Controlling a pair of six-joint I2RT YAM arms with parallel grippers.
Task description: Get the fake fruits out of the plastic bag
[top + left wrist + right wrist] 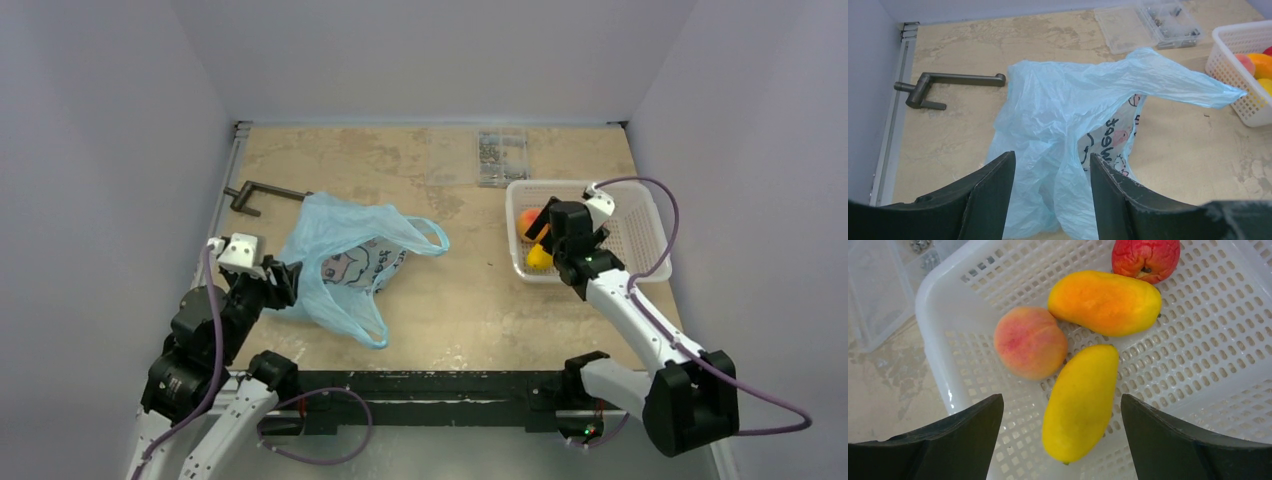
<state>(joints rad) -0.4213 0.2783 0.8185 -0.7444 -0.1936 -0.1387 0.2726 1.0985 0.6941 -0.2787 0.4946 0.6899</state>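
The light-blue plastic bag [340, 260] lies crumpled on the table's left half, its printed panel [1118, 140] facing up. My left gripper [1052, 165] stands open at the bag's near-left edge, with nothing between its jaws. All the fake fruits I see lie in the white mesh basket [1198, 340]: a peach [1030, 342], an orange-yellow long one [1104, 302], a red one [1146, 257] and a yellow long one [1080, 402]. My right gripper [1062, 405] hovers open over the basket, its jaws well clear of the yellow fruit on both sides.
A dark metal handle [262, 193] lies at the far left near the wall. A clear plastic box of small metal parts [500, 157] sits at the back, just behind the basket [640, 225]. Grey walls close in three sides.
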